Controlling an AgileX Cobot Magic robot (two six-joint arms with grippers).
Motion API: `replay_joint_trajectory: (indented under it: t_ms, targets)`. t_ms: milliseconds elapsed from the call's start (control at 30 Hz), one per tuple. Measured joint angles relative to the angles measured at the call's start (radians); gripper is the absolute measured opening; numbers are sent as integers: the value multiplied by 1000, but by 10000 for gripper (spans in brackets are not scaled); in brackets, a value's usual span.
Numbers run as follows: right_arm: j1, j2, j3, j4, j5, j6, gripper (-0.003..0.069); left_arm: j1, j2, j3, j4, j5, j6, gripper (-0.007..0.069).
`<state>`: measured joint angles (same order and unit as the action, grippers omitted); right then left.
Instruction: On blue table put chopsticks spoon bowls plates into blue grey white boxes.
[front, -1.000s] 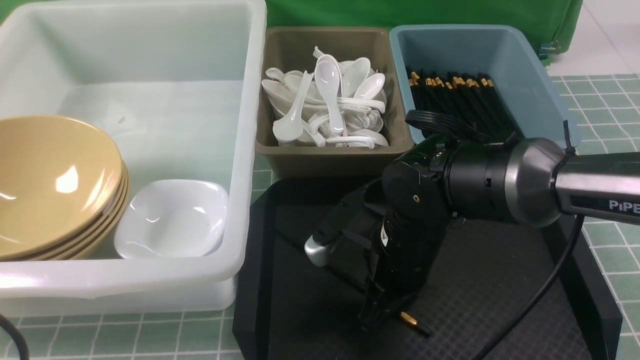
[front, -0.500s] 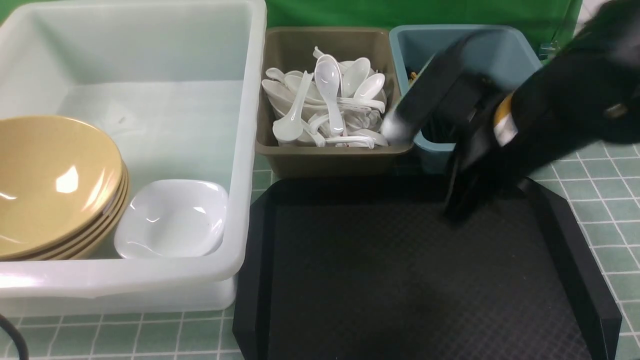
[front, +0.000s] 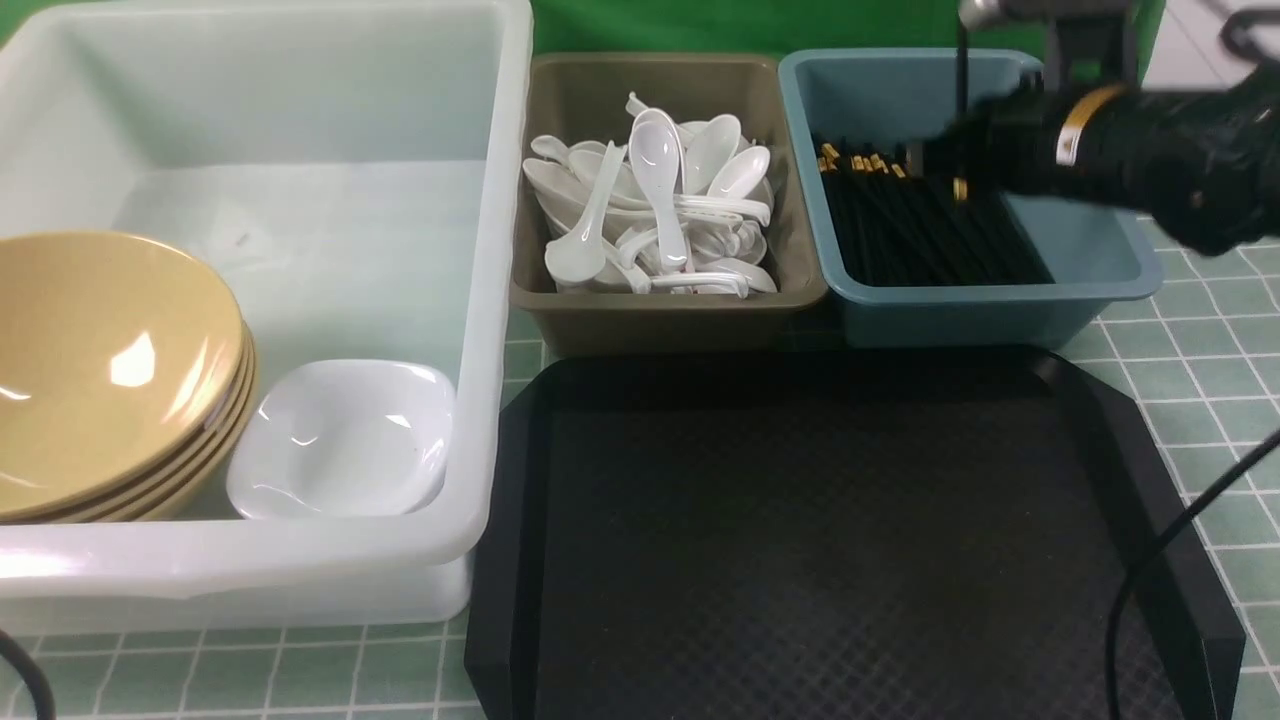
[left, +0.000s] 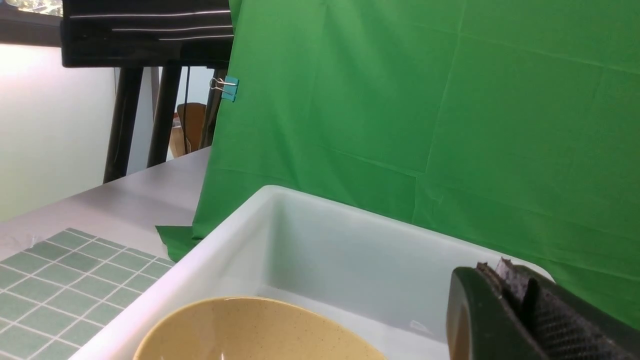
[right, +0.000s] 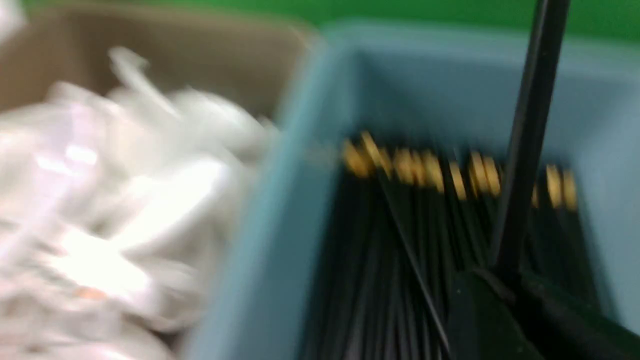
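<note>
The right pincer (right: 505, 295) hovers over the dusty blue box (front: 1090, 262), its jaws clamped on a single black chopstick (right: 530, 135) that stands upright between them. Directly beneath this pincer, the other chopsticks (front: 920, 225) lie side by side in the blue box, gold bands at the far end. Just to its left sits the olive-grey box (front: 660, 315), piled with white spoons (front: 655, 205). Farther left, well apart from it, the large white box (front: 250, 575) holds stacked tan bowls (front: 100, 370) and a small white plate (front: 345, 440). Nearer the robot than this pincer lies a black tray (front: 830, 540) on the tiled blue bench (front: 1230, 400). The left pincer (left: 525, 315) hangs above the white box with jaws pressed together, holding nothing.
</note>
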<state>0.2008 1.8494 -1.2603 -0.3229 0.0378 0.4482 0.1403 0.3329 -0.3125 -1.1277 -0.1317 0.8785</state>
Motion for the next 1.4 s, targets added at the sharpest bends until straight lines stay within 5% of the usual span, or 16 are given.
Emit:
replay_joint_trajectory:
  t_ms: [267,333,467,567,700,1100,1400]
  targets:
    - [14,1,4,0,67,30,288,0,0,51,-7,-34,1,3]
    - [17,-75,4,0,211,25,313,0,0,86,-18,-23,4,3]
    - [25,-257,27,0,327,-83,271,0,0,141,-25,19,4,3]
    - [70,-480,92,0,337,-234,161,0,0,185,-29,75,4,3]
    - [120,-698,197,0,329,-282,47,0,0,233,-29,132,4,3]
    - [204,-1134,733,0,198,-233,36,-2,-11,305,-29,121,4,3]
    - [208,-1214,862,0,178,-102,36,-2,-13,305,-29,151,5,3]
